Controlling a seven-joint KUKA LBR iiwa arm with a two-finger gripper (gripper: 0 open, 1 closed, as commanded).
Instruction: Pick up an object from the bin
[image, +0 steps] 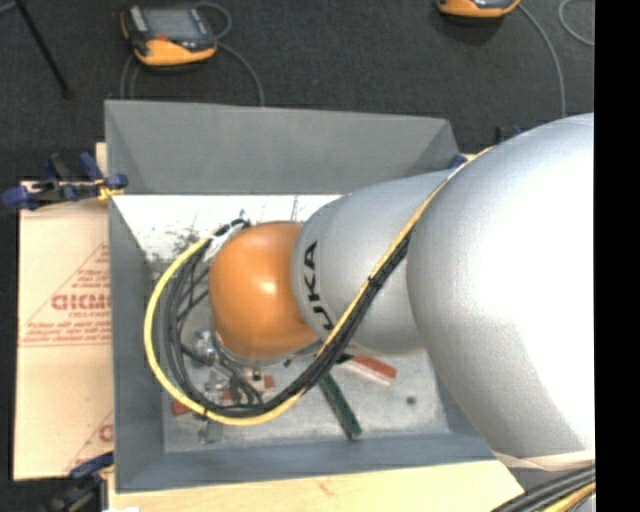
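The pincer (218, 382) sits low in the bin's (135, 400) lower-left corner, beside a small red piece (183, 407). Whether it is released or clenched cannot be told. On lifting, the looped cables (160, 300) might snag the dark green stick (342, 408).

You are looking at a robotics lab. A big silver arm (500, 280) with an orange wrist cover (255, 290) and looped cables (150, 315) reaches into a grey metal bin (270, 150). Around the bin is dark carpet (330, 60), where an orange-and-black handheld unit (168, 35) lies with its cord, and a second unit (478, 6) beyond.
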